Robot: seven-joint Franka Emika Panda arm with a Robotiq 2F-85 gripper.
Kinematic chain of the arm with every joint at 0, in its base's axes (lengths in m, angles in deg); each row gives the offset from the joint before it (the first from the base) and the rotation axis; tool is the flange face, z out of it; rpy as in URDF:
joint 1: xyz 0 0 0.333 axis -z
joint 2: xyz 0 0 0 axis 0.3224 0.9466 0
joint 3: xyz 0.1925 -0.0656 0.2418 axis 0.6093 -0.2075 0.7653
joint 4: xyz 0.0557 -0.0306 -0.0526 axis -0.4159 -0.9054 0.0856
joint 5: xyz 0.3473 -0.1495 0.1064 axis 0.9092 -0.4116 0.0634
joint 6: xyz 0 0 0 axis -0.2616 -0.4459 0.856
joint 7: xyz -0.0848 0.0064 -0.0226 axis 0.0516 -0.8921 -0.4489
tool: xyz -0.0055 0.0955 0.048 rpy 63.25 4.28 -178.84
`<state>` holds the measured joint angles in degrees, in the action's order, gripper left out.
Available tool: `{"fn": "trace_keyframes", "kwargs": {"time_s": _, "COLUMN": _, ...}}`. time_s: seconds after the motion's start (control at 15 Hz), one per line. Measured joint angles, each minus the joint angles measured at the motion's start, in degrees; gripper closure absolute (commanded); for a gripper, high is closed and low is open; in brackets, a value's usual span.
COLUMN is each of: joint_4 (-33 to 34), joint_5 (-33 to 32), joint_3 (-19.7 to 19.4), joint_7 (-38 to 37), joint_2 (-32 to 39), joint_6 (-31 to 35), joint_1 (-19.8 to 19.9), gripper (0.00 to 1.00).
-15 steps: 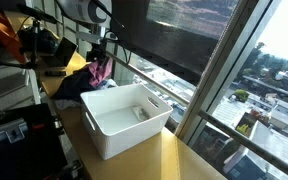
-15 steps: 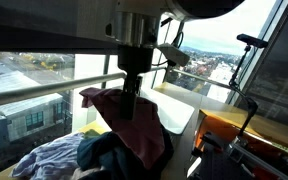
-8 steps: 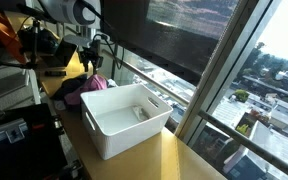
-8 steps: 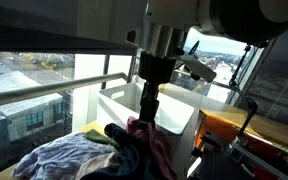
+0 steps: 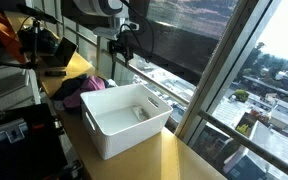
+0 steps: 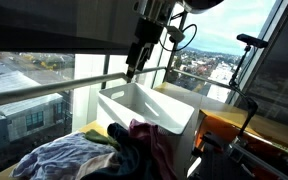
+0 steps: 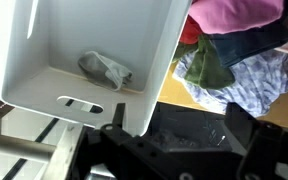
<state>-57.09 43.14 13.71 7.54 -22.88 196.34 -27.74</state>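
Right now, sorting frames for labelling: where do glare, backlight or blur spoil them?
In an exterior view the sky is blown out; in an exterior view the clothes lie dark against the bright window; in the wrist view the claw is a dark blur, the rag clear.

My pincer (image 5: 124,50) is matt black, hard plastic by the look. The white bin (image 5: 119,135) is smooth, faintly glossy plastic. The heap of clothes (image 6: 104,150) is soft, crumpled, matt cloth; the tabletop (image 5: 189,160) looks like smooth wood.
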Motion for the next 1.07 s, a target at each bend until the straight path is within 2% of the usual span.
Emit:
{"fn": "trace_keyframes", "kwargs": {"time_s": 0.6, "joint_4": 25.58, "joint_5": 0.05, "joint_3": -5.58, "joint_7": -3.27, "joint_2": 26.87, "joint_6": -1.92, "joint_1": 0.86, "gripper": 0.00}}
{"fn": "trace_keyframes", "kwargs": {"time_s": 1.07, "joint_4": 44.35, "joint_5": 2.56, "joint_3": -7.23, "joint_7": -3.49, "joint_2": 41.18, "joint_6": -12.08, "joint_1": 4.00, "gripper": 0.00}}
